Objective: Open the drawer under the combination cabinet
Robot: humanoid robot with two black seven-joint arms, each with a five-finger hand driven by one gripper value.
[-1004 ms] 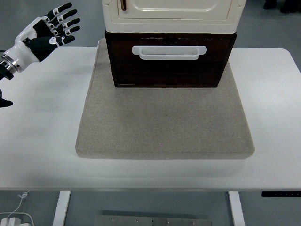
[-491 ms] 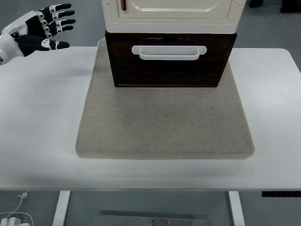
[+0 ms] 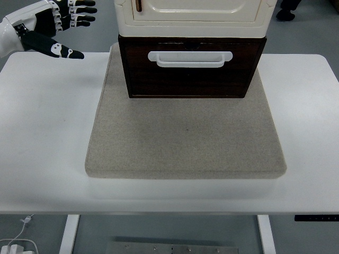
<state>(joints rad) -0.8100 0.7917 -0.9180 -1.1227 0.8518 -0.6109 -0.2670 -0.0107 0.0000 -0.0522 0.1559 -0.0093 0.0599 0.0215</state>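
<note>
A cream cabinet stands on top of a dark brown drawer at the back of a grey mat. The drawer front carries a white bar handle and sits flush in its frame. My left hand hovers at the far left, up near the picture's top, well left of the cabinet. Its fingers are spread, pointing right, with the thumb stretched out below, and it holds nothing. The right arm does not show.
The mat lies on a white table, with bare tabletop to its left, right and front. A person's dark shoe shows on the floor at the top right. A white cable hangs below the table's near left edge.
My left hand has risen and moved a little to the right, toward the cabinet, staying open. The drawer has not moved.
</note>
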